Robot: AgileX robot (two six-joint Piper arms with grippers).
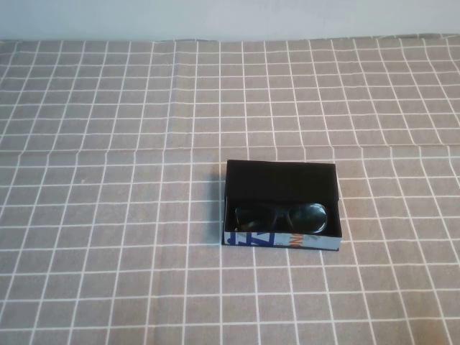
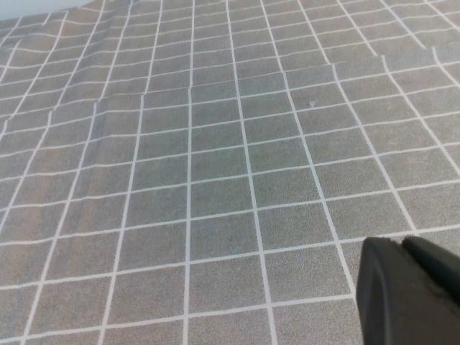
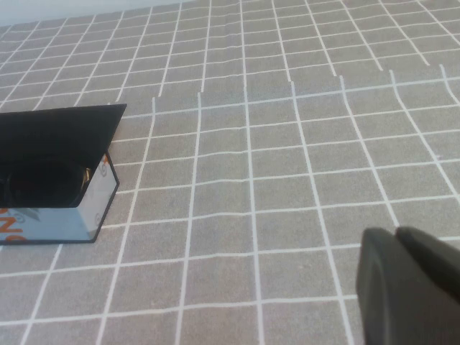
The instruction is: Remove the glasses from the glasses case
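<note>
The glasses case is an open black box in the middle of the table, its white side with blue and orange print facing me. The black glasses lie inside it against that near wall. The case also shows in the right wrist view, with the glasses only a dark shape inside. Neither arm shows in the high view. My left gripper is shut and empty above bare cloth. My right gripper is shut and empty, well off to the side of the case.
A grey tablecloth with a white grid covers the whole table, with fold creases across it. A pale wall runs along the far edge.
</note>
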